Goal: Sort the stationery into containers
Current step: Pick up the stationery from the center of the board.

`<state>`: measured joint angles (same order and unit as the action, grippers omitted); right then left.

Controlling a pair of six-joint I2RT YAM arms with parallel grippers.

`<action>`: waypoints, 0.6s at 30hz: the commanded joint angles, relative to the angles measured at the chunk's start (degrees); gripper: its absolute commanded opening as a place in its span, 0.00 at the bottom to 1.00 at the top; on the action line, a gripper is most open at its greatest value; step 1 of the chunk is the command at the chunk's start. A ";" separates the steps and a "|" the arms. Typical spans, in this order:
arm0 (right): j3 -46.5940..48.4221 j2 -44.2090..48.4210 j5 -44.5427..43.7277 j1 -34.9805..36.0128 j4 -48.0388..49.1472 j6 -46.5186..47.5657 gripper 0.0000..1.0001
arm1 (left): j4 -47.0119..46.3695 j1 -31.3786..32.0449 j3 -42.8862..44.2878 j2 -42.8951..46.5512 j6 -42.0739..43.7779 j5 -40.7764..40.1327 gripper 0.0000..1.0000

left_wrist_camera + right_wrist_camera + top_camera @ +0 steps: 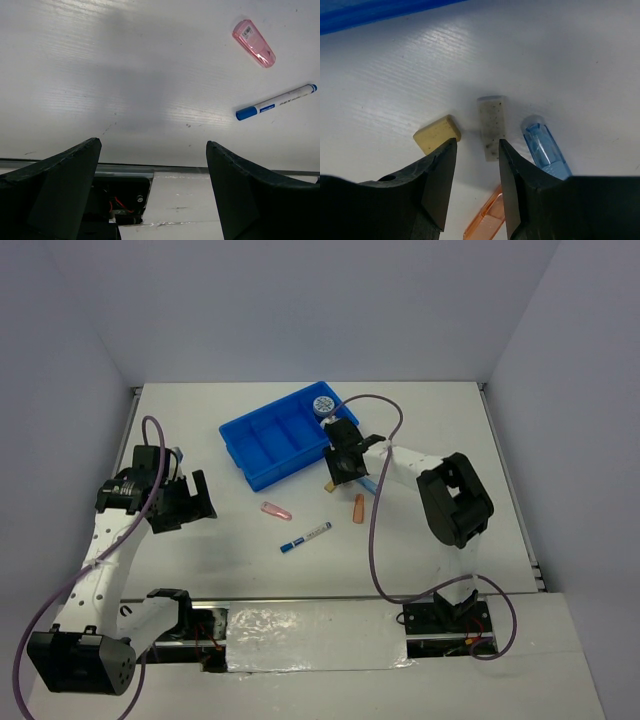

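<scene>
White ribbed table (450, 440), pale walls (300, 300) on three sides. Blue four-compartment tray (262, 430) sits far centre, with the patterned roll (323, 404) at its far corner. Right gripper (477, 145) is low, jaws narrow but parted, nothing between them. A tan eraser (437, 133) lies at one tip, a grey speckled eraser (492, 127) at the other. Left gripper (154, 142) gapes wide, empty; pink piece (253, 43) and marker (276, 102) lie ahead.
</scene>
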<state>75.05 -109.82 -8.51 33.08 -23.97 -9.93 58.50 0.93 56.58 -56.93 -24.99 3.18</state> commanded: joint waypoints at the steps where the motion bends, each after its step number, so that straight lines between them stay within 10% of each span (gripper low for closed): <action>1: 2.03 -0.83 -1.42 -1.26 3.14 0.88 0.47 | 0.21 0.13 0.29 -0.38 1.79 1.13 0.99; 15: 3.09 -4.53 2.53 -3.02 3.75 2.64 0.42 | -0.67 0.13 0.64 -1.87 2.93 2.36 0.99; 18: 3.87 -4.61 2.97 -3.02 3.32 2.29 0.29 | -0.84 0.13 1.17 -2.40 3.02 2.18 0.99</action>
<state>76.66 -113.82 -6.52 30.22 -21.78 -7.94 58.30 0.93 56.55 -59.02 -23.70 4.75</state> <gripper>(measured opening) 0.320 0.993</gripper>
